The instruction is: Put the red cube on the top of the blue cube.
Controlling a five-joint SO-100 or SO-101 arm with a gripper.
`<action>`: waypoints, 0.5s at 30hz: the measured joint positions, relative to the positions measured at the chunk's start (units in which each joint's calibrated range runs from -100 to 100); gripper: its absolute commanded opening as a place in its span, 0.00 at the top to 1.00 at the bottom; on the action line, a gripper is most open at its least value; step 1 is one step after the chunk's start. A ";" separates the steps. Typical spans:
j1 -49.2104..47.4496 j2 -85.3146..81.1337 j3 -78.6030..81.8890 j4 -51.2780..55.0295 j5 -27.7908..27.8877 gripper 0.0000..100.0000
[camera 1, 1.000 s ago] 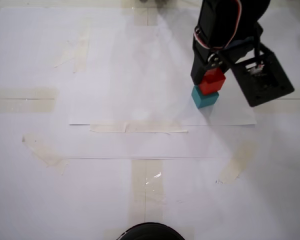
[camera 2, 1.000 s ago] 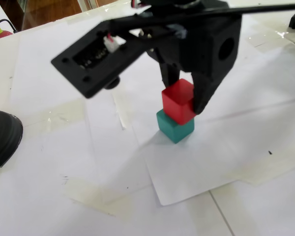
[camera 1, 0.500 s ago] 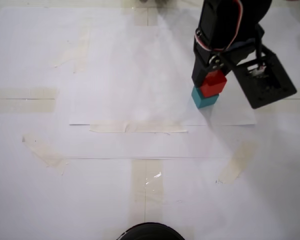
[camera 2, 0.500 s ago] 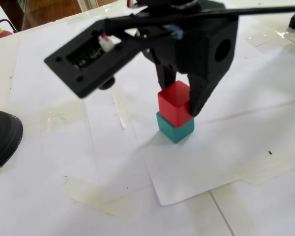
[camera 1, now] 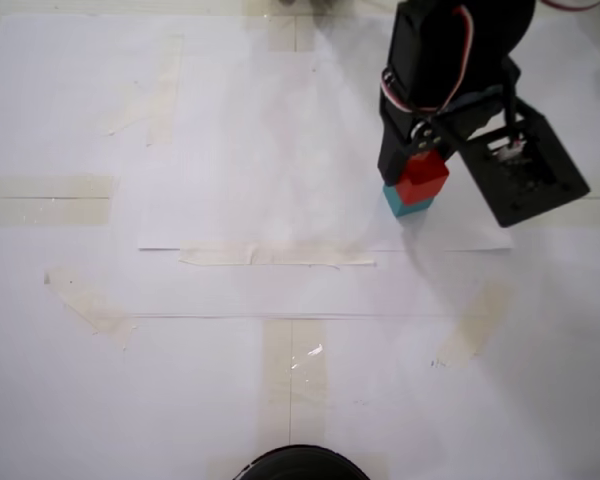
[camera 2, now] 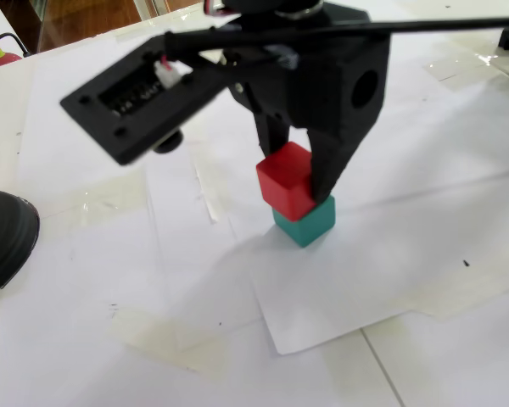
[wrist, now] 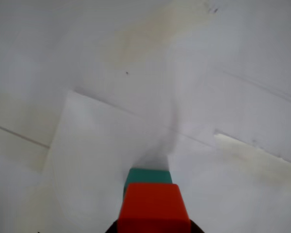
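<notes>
The placing step is in hand: the gripper (camera 2: pixel 295 174) has its fingers (camera 2: pixel 332 174) closed on the red cube (camera 2: pixel 286 180), one on each side, and holds it on or just above the blue cube (camera 2: pixel 306 222). In the side-on fixed view the red cube sits askew over the blue cube, overhanging toward the left of that view and turned a little, so part of the blue cube's top shows at the right. Whether the two faces touch cannot be told. In the wrist view the red cube (wrist: pixel 153 208) covers the near part of the blue cube (wrist: pixel 148 175).

By my judgement the next move calls for squaring the red cube over the blue cube, lowering until it rests flat, then parting the fingers gently so neither cube is dragged.

Beside the blue cube lies only the white paper (camera 2: pixel 382 254) taped to the desk (camera 1: pixel 70 400), with strips of tape (camera 1: pixel 276 256) well apart from it. A dark rounded object (camera 2: pixel 4 237) sits at the desk's edge, far from the blue cube. Nothing stands in the way; the chief risk is the overhang tipping the red cube off
</notes>
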 measured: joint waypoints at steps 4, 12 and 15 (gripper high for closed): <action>0.00 0.00 0.00 0.00 0.00 0.85; 0.00 0.00 0.00 0.65 -0.10 0.85; 0.00 0.00 0.00 1.06 -0.39 0.85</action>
